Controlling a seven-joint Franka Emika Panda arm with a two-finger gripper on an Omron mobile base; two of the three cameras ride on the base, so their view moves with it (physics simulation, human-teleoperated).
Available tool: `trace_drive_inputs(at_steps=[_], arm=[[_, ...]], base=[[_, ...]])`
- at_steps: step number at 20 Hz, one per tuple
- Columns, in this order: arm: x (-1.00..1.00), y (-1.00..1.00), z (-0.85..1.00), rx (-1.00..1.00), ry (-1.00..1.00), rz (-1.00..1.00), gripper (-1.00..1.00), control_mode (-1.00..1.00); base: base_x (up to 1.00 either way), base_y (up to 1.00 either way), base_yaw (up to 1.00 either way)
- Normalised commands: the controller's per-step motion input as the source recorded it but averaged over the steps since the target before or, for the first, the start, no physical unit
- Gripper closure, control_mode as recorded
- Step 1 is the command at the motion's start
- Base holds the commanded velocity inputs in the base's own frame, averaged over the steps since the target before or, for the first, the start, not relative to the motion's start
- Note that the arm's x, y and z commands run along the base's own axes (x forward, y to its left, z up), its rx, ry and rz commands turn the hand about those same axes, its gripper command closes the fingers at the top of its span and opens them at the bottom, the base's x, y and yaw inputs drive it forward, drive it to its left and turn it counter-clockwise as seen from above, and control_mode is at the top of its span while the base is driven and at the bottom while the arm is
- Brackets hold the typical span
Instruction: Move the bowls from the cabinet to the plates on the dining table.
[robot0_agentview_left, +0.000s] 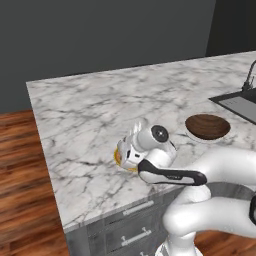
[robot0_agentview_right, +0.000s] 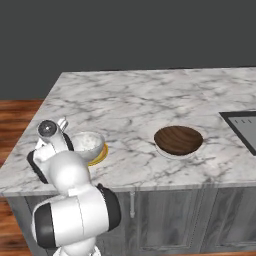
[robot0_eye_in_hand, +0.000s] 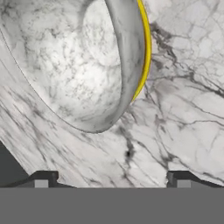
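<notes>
1. The gripper (robot0_eye_in_hand: 111, 179) shows at the bottom of the hand view, its two dark fingertips (robot0_eye_in_hand: 41, 179) spread wide apart with bare marble between them and nothing held.
2. The white marble bowl (robot0_eye_in_hand: 74, 57) fills the upper left of the hand view, sitting on the yellow plate (robot0_eye_in_hand: 146, 48), whose rim shows as a thin yellow arc along the bowl's right side.
3. In the right base view the same white marble bowl (robot0_agentview_right: 88, 144) sits at the left of the frame, just beside the arm's wrist, with the yellow plate (robot0_agentview_right: 101, 157) peeking out beneath its lower right edge.
4. In the left base view, the yellow plate (robot0_agentview_left: 117, 159) shows only as a thin sliver at the left edge of the white wrist near the frame's centre; the bowl there is hidden by the hand.
5. The dark brown wood bowl (robot0_agentview_right: 178, 140) rests on the pale plate (robot0_agentview_right: 176, 155) right of centre in the right base view, well apart from the marble bowl.
6. In the left base view, the wood bowl (robot0_agentview_left: 207, 126) sits at the right of the frame.
7. Both bowls stand on the dining table (robot0_agentview_right: 125, 100), a white marble top with grey veins.
8. A dark sink (robot0_agentview_right: 242, 127) is set into the top at the right edge of the right base view.
</notes>
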Motion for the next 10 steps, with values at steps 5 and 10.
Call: trace_drive_inputs(at_steps=[5, 10], arm=[[-0.24, 0.0, 0.46, -0.12, -0.09, 0.04, -1.0, -1.0], [-0.62, -0.05, 0.38, -0.17, -0.11, -0.04, -1.0, -1.0]], base=[[0.0, 0.0, 0.0], [0.0, 0.0, 0.0]])
